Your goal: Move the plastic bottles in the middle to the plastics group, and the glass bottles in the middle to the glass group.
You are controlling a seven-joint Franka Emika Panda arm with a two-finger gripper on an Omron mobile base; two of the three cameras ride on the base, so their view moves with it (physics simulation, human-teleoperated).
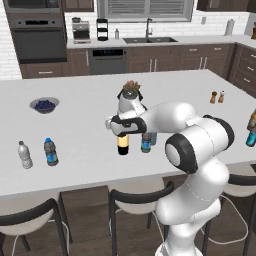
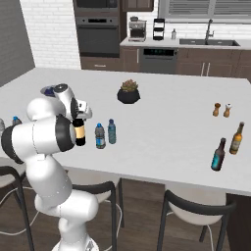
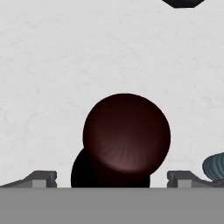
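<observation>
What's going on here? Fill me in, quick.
The robot arm has its gripper right above the dark wine bottle in the middle of the white island counter; the hand view looks straight down on the bottle's top, with a finger tip either side and not touching. Two small blue-labelled plastic bottles stand beside it. The plastics group sits at one end, the glass group at the other.
</observation>
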